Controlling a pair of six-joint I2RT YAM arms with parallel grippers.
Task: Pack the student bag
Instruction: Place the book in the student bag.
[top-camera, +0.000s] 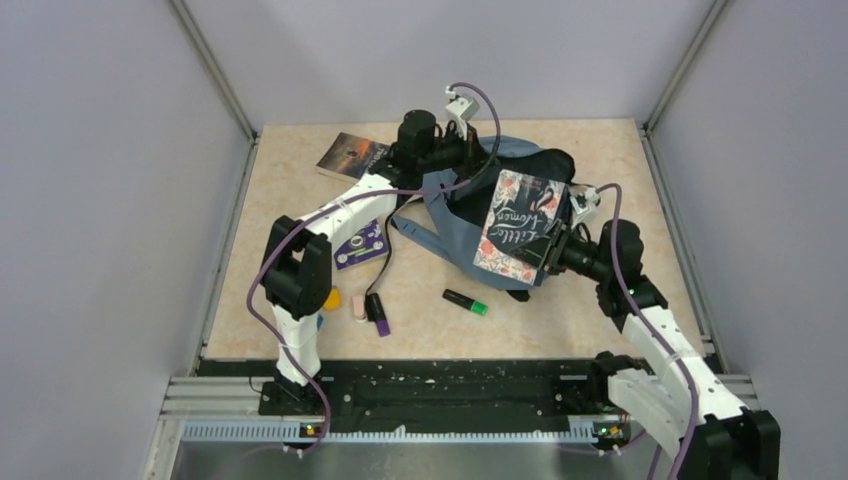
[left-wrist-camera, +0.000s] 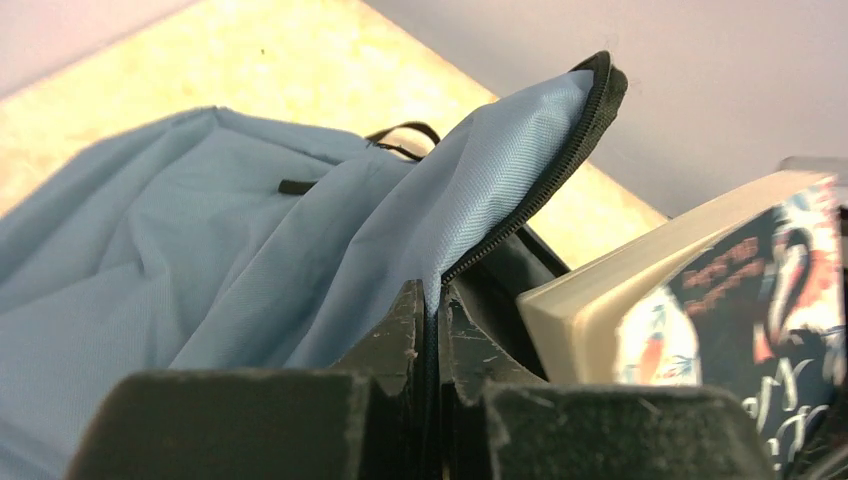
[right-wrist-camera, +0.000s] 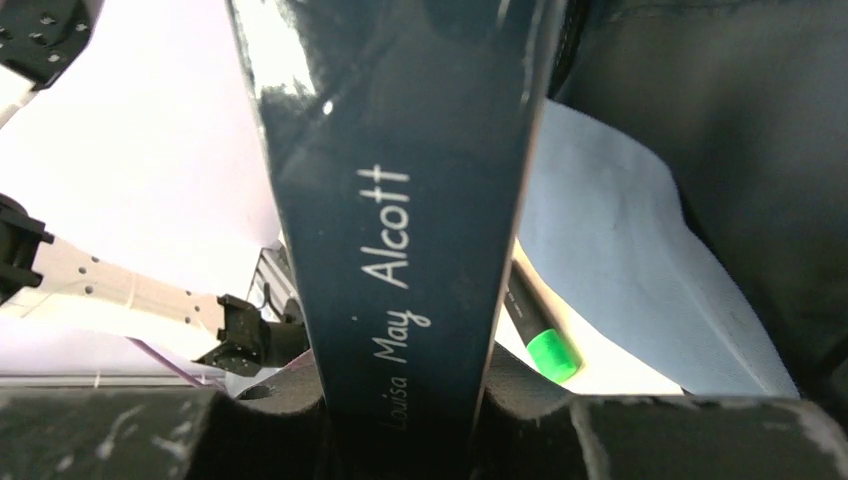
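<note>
The right fingers (right-wrist-camera: 290, 395) are gripping the book (right-wrist-camera: 400, 200), its spine lettering showing wrist-side only; left fingers (left-wrist-camera: 395, 340) are pinching the student bag (left-wrist-camera: 200, 260) on the beige tabletop (top-camera: 610, 160).

Green highlighter (top-camera: 466, 301), purple marker (top-camera: 377, 313) on beige table (top-camera: 620, 180) (well apart).

Seen from above, the Little Women paperback (top-camera: 520, 225) masks part of the student bag (top-camera: 450, 232). The left arm (top-camera: 345, 205) overlaps a purple booklet (top-camera: 362, 245) and an orange object (top-camera: 331, 298) too small to identify.

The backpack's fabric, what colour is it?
Slate-blue backpack, shown best in the left wrist view.
</note>
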